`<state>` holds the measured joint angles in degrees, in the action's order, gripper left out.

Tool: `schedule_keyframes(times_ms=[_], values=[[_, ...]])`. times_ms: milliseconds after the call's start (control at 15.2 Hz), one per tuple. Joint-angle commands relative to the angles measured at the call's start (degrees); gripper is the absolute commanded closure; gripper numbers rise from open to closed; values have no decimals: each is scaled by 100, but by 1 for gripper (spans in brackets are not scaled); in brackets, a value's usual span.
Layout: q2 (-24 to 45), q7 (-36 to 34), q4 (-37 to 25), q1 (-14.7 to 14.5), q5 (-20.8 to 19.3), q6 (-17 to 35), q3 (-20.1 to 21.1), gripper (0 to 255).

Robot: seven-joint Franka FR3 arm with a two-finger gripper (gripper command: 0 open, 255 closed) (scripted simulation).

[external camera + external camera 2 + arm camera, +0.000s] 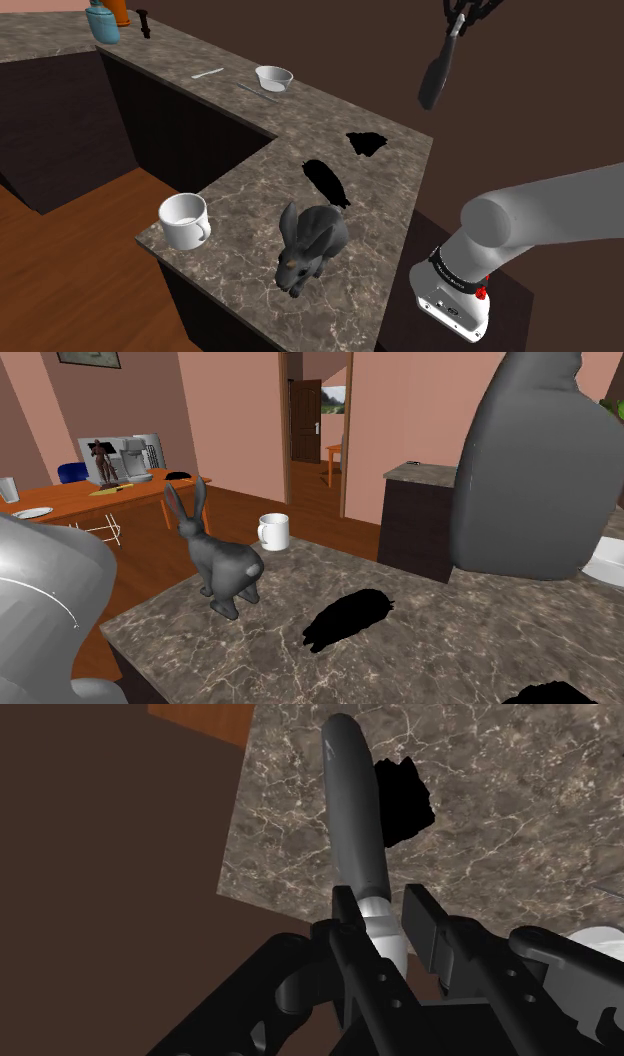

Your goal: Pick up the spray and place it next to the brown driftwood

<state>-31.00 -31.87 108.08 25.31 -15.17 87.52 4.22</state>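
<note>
Shoulder view: the gripper (462,18) hangs high at the upper right with the spray (436,78), a dark grey bottle, dangling below it. The bottle's long axis slants down and toward this view's left, above the far corner of the marble countertop (250,190). Below it lie 2 flat black patches, 1 jagged (365,143) and 1 long (326,182); nearer the camera stand a grey rabbit figure (308,245) and a white mug (185,220). I cannot tell which patch, if either, is the driftwood.

Second exterior view: the long patch (350,617) lies on the counter just beside the rabbit.

Wrist view: the 2 fingers are clamped on the spray's pale neck, and its body points straight away from the gripper, beside the jagged patch.
</note>
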Motion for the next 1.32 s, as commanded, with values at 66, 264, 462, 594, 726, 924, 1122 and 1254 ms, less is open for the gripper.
schedule_keyframes(times_ms=[66, 264, 462, 594, 726, 924, 1122, 1254], values=[[493, 248, -379, 88, -79, 195, -219, 255], [726, 342, -485, 128, -101, 355, -320, 255], [623, 286, -152, 123, -106, 578, -333, 255], [561, 249, 61, 120, -110, 724, -341, 255], [504, 212, 268, 118, -116, 870, -349, 255], [427, 156, 569, 115, -127, 1086, -360, 255], [361, 100, 857, 113, -140, 1302, -371, 255], [323, 62, 1043, 112, -150, 1445, -378, 255]])
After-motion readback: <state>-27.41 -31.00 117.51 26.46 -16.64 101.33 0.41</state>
